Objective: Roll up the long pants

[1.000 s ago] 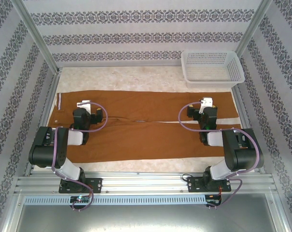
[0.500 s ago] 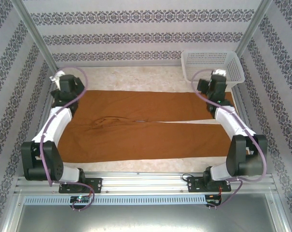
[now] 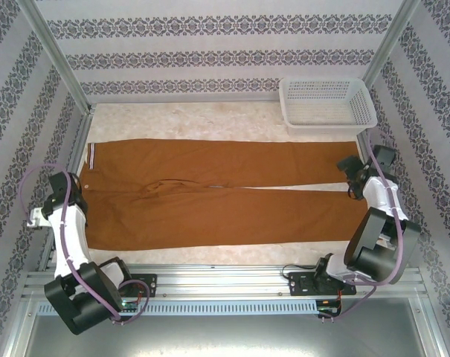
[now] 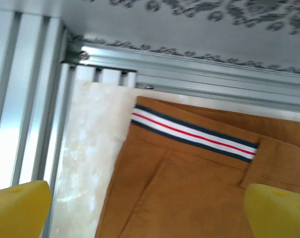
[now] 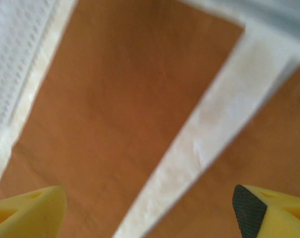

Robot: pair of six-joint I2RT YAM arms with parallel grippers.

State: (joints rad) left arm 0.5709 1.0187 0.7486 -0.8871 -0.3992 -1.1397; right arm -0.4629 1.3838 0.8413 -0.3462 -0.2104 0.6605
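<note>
Top external view shows the long pants (image 3: 225,197) spread flat along the bench (image 3: 210,119), with the waist end just beside the left jaws and the leg ends under the right jaws. The left jaws stand wide apart with nothing between them, fingertips (image 4: 18,208) framing the striped waistband (image 4: 194,134) ahead. The right jaws are likewise spread and empty, fingertips (image 5: 26,210) above both legs and the bare strip between them.

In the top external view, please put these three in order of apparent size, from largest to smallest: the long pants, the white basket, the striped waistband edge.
1. The long pants: by far the largest, spread out flat.
2. The white basket: clearly smaller.
3. The striped waistband edge: only a thin strip at the pants' left end.
</note>
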